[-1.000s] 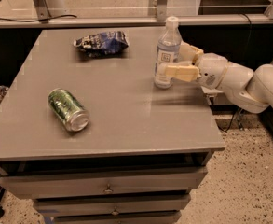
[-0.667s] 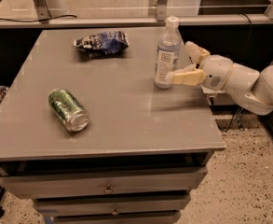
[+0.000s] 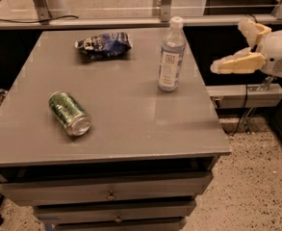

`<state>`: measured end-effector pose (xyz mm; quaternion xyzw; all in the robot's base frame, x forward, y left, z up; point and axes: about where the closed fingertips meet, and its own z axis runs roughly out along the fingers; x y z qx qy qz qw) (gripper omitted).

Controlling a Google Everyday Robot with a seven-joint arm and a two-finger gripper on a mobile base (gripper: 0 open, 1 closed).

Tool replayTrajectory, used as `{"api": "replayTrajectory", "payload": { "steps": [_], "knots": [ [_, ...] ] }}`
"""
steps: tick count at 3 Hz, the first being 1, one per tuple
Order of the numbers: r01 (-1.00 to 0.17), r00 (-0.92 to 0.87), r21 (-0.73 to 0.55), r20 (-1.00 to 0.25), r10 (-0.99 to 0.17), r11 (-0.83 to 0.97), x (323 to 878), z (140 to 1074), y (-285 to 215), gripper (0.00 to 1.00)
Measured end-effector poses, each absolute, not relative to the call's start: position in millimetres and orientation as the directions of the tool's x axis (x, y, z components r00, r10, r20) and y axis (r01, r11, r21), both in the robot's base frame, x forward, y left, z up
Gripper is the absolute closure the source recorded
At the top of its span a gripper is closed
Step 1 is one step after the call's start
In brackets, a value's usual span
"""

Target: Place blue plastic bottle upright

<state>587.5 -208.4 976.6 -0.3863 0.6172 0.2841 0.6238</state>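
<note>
The blue plastic bottle (image 3: 171,55) stands upright on the grey table (image 3: 121,124), right of centre, white cap on top and label facing me. My gripper (image 3: 231,46) is off the table's right edge, well to the right of the bottle, open and empty. Its cream fingers (image 3: 237,63) point left toward the bottle and touch nothing.
A green metal can (image 3: 69,112) lies on its side at the left front. A dark blue and white snack bag (image 3: 103,43) lies at the back. Drawers (image 3: 111,189) sit below the table top. A rail and shelf run behind and to the right.
My gripper has drawn back from the bottle to the right, past the table edge. The bottle stays upright in place.
</note>
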Motion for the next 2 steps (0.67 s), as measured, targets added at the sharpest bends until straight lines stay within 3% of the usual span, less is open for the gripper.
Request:
{"api": "replayTrajectory", "payload": {
  "steps": [1,2],
  "knots": [
    [-0.765,0.095,-0.239,-0.96,-0.263,0.598,554.6,1024.8,-256.5,0.0],
    [-0.762,0.101,-0.251,-0.957,-0.274,0.597,553.2,1030.2,-255.9,0.0]
  ]
}}
